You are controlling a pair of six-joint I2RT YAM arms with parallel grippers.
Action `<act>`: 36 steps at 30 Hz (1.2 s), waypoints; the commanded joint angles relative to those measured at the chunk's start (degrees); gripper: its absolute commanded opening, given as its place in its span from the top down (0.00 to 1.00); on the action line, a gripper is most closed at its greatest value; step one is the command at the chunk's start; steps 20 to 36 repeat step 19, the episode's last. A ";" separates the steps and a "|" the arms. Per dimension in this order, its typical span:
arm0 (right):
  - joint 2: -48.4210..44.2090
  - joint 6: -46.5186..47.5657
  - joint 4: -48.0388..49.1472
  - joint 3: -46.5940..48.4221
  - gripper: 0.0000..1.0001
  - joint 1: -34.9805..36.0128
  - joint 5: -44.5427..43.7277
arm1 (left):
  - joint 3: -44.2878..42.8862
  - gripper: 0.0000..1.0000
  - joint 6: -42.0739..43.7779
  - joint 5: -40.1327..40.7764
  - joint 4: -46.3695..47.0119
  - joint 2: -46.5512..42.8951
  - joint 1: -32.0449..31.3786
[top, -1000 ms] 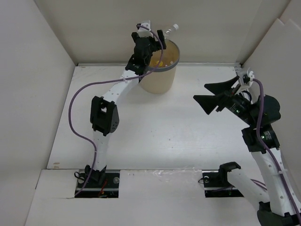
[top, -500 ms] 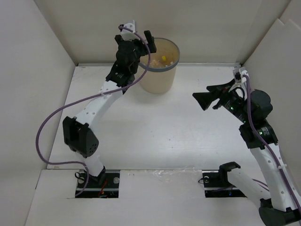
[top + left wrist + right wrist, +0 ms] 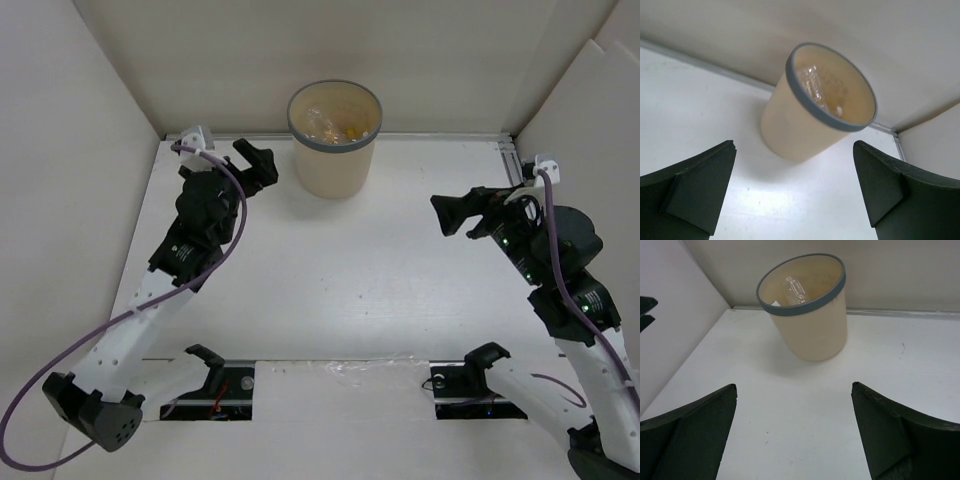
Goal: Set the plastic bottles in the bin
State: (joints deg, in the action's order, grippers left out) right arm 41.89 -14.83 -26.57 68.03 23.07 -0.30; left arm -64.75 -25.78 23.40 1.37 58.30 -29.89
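Observation:
The beige bin (image 3: pixel 335 160) with a grey rim stands upright at the back middle of the table. It also shows in the left wrist view (image 3: pixel 805 127) and the right wrist view (image 3: pixel 815 325). Clear plastic bottles (image 3: pixel 330 120) lie inside it, also seen in the left wrist view (image 3: pixel 820 90) and the right wrist view (image 3: pixel 796 288). My left gripper (image 3: pixel 255 165) is open and empty, left of the bin. My right gripper (image 3: pixel 458 212) is open and empty at the right side, pointing toward the bin.
White walls enclose the table on the left, back and right. The bare white tabletop (image 3: pixel 340 270) lies between the two arms. A metal bracket (image 3: pixel 512 160) sits at the back right corner.
My left arm has drawn back from over the bin, down and to the left, with its gripper empty. The bottle seen at the rim earlier is gone from it. My right gripper shifted slightly.

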 commanded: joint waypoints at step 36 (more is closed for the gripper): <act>-6.72 2.70 -2.35 -0.44 0.00 11.56 -19.13 | -0.55 0.00 -8.06 9.47 -26.67 -23.49 -5.44</act>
